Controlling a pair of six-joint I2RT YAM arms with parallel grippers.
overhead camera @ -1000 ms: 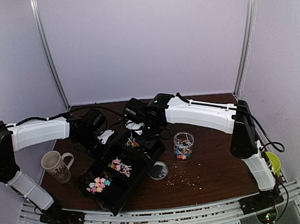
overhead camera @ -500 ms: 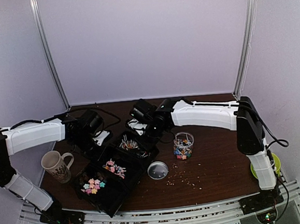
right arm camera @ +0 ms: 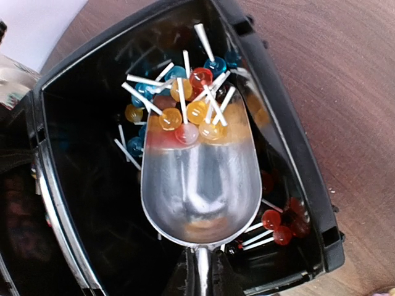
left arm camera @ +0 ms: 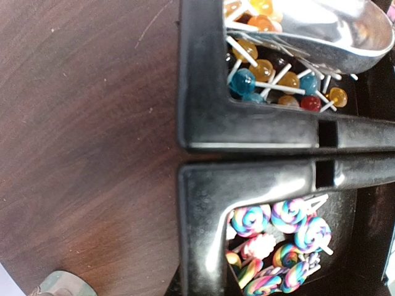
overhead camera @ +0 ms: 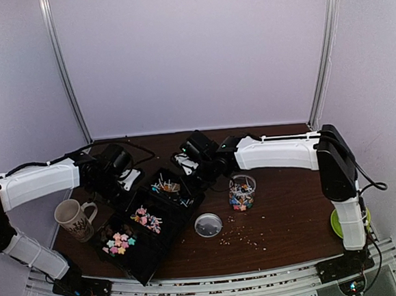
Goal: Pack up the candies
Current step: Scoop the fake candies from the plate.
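Steel-bright metal scoop point(right arm camera: 197, 179), handle clamped in the jaws of the right gripper point(right arm camera: 199, 280), suits the light, hard, roll-prone multicoloured ball lollipops point(right arm camera: 185, 114); left gripper point(overhead camera: 127, 183) jaws together, grasp unclear.

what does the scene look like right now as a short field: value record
tray: black, three compartments
far compartment: ball lollipops
middle compartment: swirl lollipops
near compartment: star candies
scoop: metal, in the far compartment, ball lollipops heaped on it
right gripper: shut on the scoop's handle
left gripper: shut, at the tray's far-left rim; grip unclear
jar: open, holds mixed candies, right of the tray
lid: flat on the table, beside the tray's right edge
mug: left of the tray
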